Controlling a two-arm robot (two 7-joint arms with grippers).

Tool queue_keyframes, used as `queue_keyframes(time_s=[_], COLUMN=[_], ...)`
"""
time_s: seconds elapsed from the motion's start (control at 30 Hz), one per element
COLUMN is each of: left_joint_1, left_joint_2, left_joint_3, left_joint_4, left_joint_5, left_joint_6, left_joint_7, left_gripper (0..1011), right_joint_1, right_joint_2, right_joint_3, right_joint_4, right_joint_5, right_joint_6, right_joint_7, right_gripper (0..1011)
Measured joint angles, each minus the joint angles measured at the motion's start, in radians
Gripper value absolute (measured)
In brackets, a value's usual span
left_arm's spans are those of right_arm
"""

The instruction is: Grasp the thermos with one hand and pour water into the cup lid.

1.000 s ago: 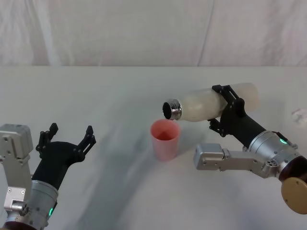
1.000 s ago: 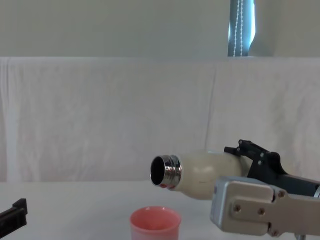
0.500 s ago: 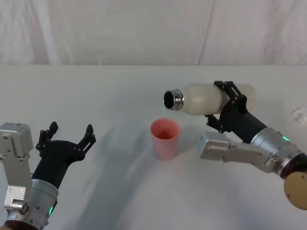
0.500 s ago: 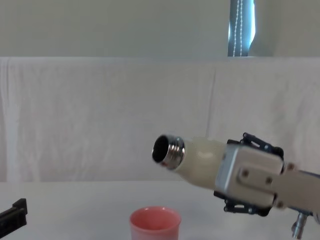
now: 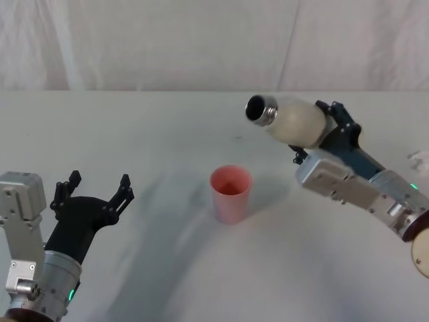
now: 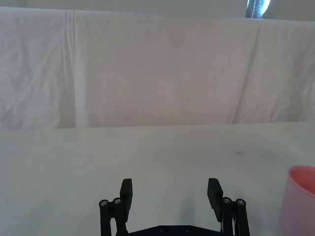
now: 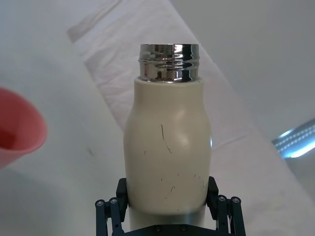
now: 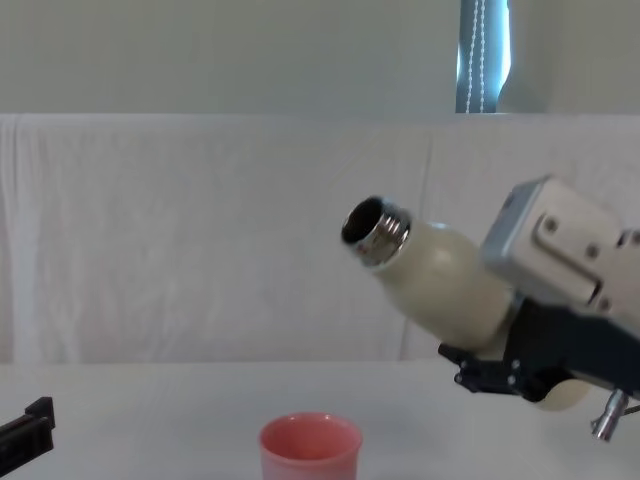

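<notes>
My right gripper (image 5: 330, 131) is shut on the lower body of the cream-white thermos (image 5: 289, 121), holding it in the air to the right of and behind the pink cup lid. The thermos is tilted, its open steel neck (image 8: 376, 231) pointing up and to the left, well above the cup lid. In the right wrist view the black fingers (image 7: 112, 210) clamp both sides of the thermos (image 7: 167, 147). The water is out of view. My left gripper (image 5: 94, 193) rests open at the lower left, well clear of the cup lid.
A white cloth hangs as a backdrop (image 8: 200, 230) behind the table. A small crumpled white scrap (image 5: 419, 161) lies at the far right edge.
The right gripper has swung the thermos up and back to the right, so its neck went from pointing roughly level over the cup lid to pointing upward. The left arm has not moved.
</notes>
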Motion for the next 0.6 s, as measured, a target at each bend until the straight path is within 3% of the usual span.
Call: queue_keyframes(time_s=[0.6], left_joint_1=[0.000], left_joint_2=[0.000], left_joint_3=[0.000], left_joint_4=[0.000], left_joint_5=[0.000], left_joint_6=[0.000], left_joint_7=[0.000], left_gripper=[1001], right_joint_1=[-0.062], right_joint_2=[-0.105], right_joint_3=[0.157], right_joint_4=[-0.019], right_joint_5=[0.328], right_joint_6=[0.034], right_joint_7=[0.055], right_gripper=[959])
